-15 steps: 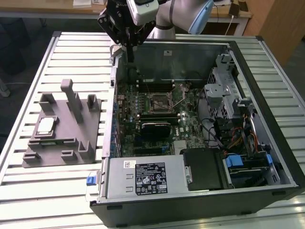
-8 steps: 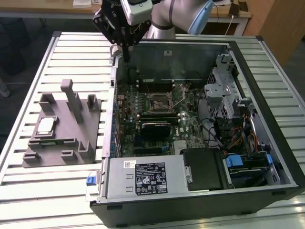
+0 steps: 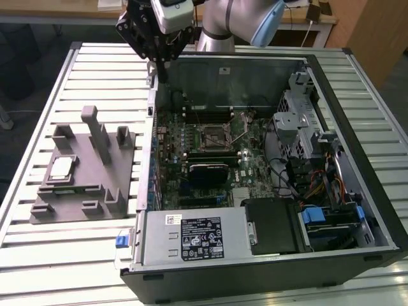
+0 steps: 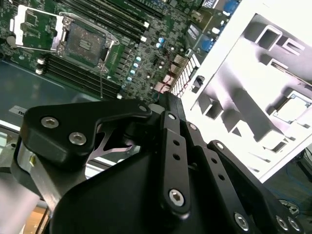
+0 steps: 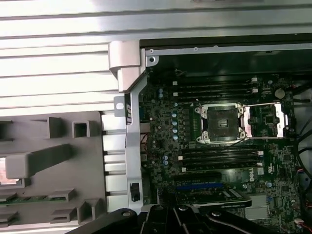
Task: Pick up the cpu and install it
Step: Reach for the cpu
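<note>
Jaws: cannot tell how far apart they stand; nothing shows in their hold.
gripper (image 3: pixel 158 60): in the exterior view, hangs above the far corner of the computer case (image 3: pixel 255 280), at 11 o'clock from the CPU socket (image 3: pixel 213 135).
cpu (image 3: pixel 60 167): lies flat, silver top up, in a recess of the grey fixture block (image 3: pixel 83 191), at 9 o'clock from the case and 7 o'clock from the gripper, well apart from it.
CPU socket: on the motherboard (image 3: pixel 252 169); in the first wrist view its metal frame (image 5: pixel 265 119) is swung open.
slatted table (image 3: pixel 38 255): bears block and case side by side.
</note>
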